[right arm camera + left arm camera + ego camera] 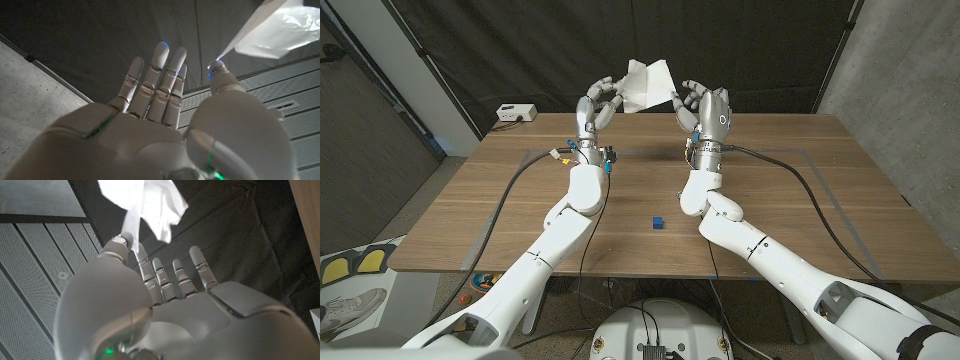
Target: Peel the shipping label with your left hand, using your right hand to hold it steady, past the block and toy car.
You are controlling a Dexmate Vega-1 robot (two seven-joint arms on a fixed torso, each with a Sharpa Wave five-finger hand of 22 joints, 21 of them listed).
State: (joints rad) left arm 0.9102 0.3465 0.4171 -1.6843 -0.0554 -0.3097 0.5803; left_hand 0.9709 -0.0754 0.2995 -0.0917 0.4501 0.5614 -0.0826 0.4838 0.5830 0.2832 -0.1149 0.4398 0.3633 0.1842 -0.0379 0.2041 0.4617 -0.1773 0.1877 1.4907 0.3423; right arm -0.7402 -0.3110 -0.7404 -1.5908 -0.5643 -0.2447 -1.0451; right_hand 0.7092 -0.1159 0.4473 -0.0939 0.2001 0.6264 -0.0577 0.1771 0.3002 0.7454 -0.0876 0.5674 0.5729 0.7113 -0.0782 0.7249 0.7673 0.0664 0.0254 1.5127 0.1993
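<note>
Both hands are raised above the far side of the table [770, 170] with the label [647, 84] stretched between them: the left hand [599, 102] pinches one edge at its thumb tip, and the right hand [706, 104] meets the other edge at its thumb with its fingers spread, seemingly to steady the sheet for peeling. Whether the right hand truly grips cannot be told, nor whether any layer has parted; a blue block [658, 221] sits on the table near the arms.
</note>
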